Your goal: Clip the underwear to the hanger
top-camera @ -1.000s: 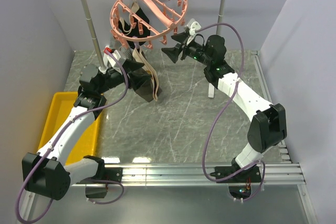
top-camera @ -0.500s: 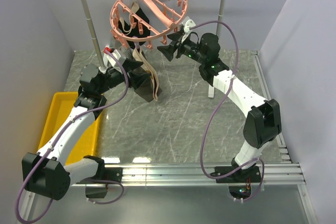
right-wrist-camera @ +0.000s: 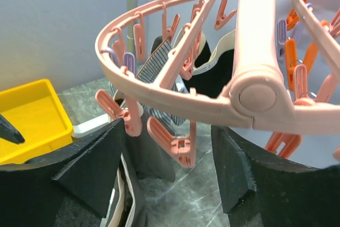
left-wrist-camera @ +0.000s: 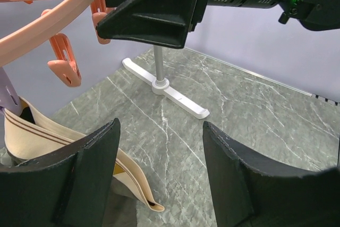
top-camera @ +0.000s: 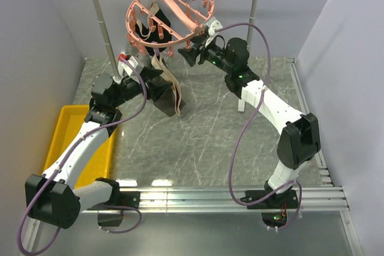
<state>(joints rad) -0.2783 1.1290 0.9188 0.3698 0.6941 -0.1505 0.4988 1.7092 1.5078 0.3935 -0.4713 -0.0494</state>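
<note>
The salmon-pink hanger (top-camera: 170,11) hangs from the white rail, tilted. The grey-brown underwear (top-camera: 163,105) with its tan waistband (top-camera: 174,91) droops from the ring's near-left side to the table; a purple peg (left-wrist-camera: 7,106) seems to grip the band. My left gripper (top-camera: 162,86) is open beside the cloth, and the waistband (left-wrist-camera: 50,136) passes behind its left finger (left-wrist-camera: 160,126). My right gripper (top-camera: 191,52) is open just under the ring's right rim. A pink peg (right-wrist-camera: 178,142) hangs between its open jaws (right-wrist-camera: 167,128). The underwear (right-wrist-camera: 154,155) shows below.
A black garment (top-camera: 144,31) and a striped grey cloth (top-camera: 133,49) hang on the hanger's far left. A yellow tray (top-camera: 69,130) sits at the table's left. The rail's posts (top-camera: 101,19) and white foot (top-camera: 241,103) stand at the back.
My right gripper has moved slightly left, under the hanger's rim, around a peg. The left arm and underwear have not moved.
</note>
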